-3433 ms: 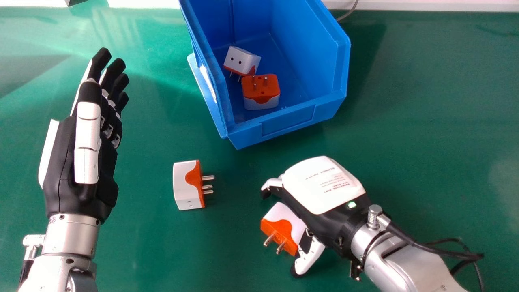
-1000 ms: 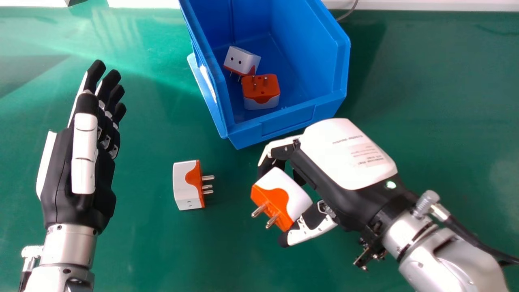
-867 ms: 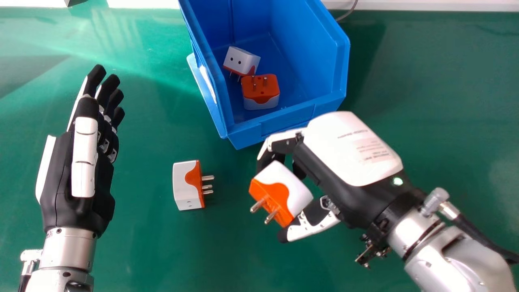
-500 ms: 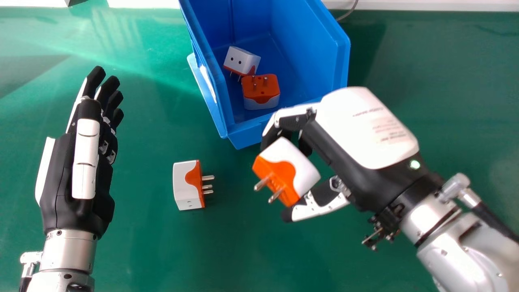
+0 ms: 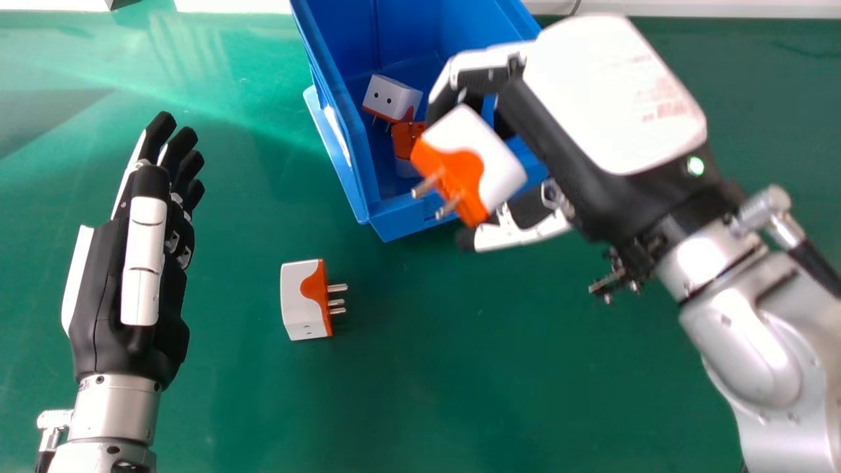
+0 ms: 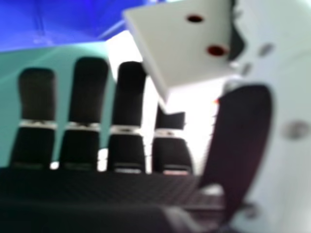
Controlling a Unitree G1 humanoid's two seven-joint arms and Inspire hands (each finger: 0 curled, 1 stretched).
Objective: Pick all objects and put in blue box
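In the head view my right hand [image 5: 611, 98] is over the near right part of the blue box [image 5: 401, 220], curled round a white and orange plug adapter [image 5: 489, 161] whose pins point down-left. In the right hand view that adapter [image 6: 180, 48] sits between the thumb and fingers of my right hand [image 6: 243, 131]. Inside the box lie a white adapter [image 5: 394, 97] and an orange-topped one [image 5: 404, 141], the latter partly covered by the held adapter. Another adapter [image 5: 303, 300] lies on the table, pins to the right. My left hand [image 5: 125, 282] is at the left with straight fingers.
The green table [image 5: 368, 407] spreads around the box and under both arms. A white ledge [image 5: 230, 5] runs along the far edge, with a grey cable [image 5: 575, 8] behind the box.
My right hand has lifted the held adapter off the table and carried it away from the robot to the box's near end. My left hand has shifted slightly closer to the robot.
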